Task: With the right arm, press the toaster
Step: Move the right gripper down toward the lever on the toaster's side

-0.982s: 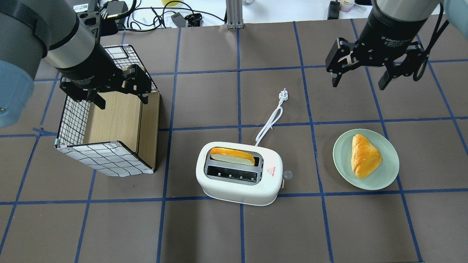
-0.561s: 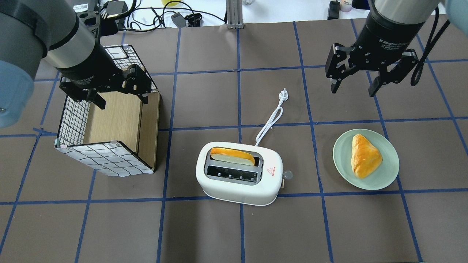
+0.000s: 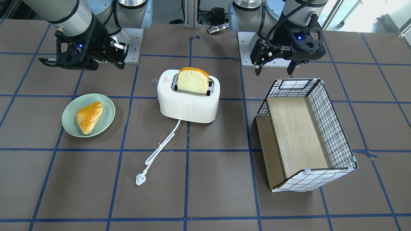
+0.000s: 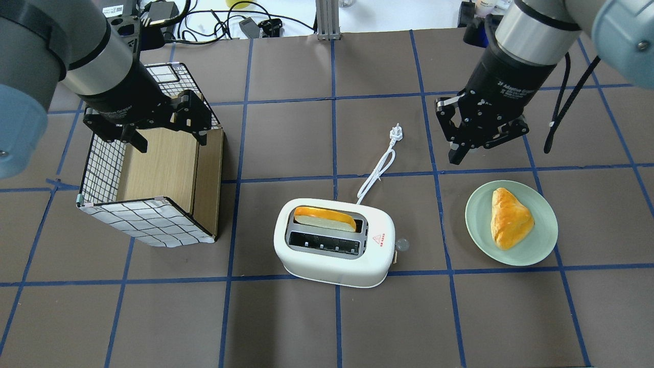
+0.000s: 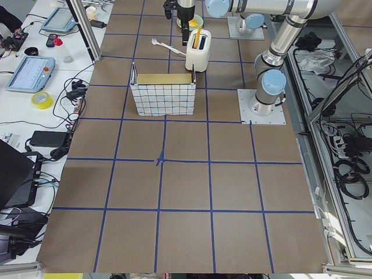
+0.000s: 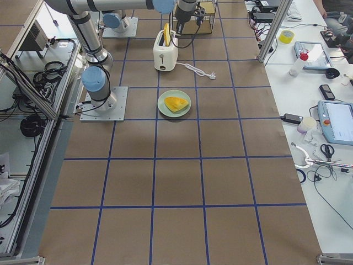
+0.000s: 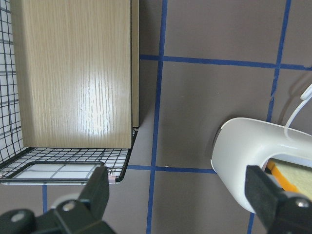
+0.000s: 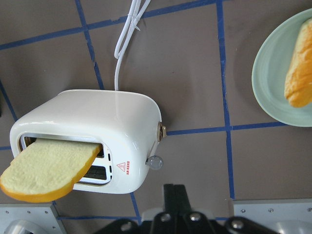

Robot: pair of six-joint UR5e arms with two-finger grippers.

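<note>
The toaster point(image 4: 334, 245) is set near the middle of the table point(image 4: 286, 327), with a slice point(image 4: 324, 217) stood upright in the slot farther from the robot. A knob point(image 4: 402, 244) is seen on the toaster's end turned toward the plate point(image 4: 475, 227), on which a pastry point(image 4: 508, 217) is laid. The cord point(image 4: 378, 171) is run away from the toaster's far side and is ended in a plug point(image 4: 396, 134) lying on the table.

The right gripper point(image 4: 456, 153) is held above the table beyond the toaster, between the plug and the plate, and is kept well apart from the toaster; nothing is touched by it. In the right wrist view its fingers point(image 8: 169, 197) are pressed together with nothing between them, and the knob is seen just ahead of them.

The left gripper point(image 4: 171, 139) is held over the far end of the basket point(image 4: 153, 222), with its fingers point(image 7: 100, 187) spread wide and nothing gripped.
</note>
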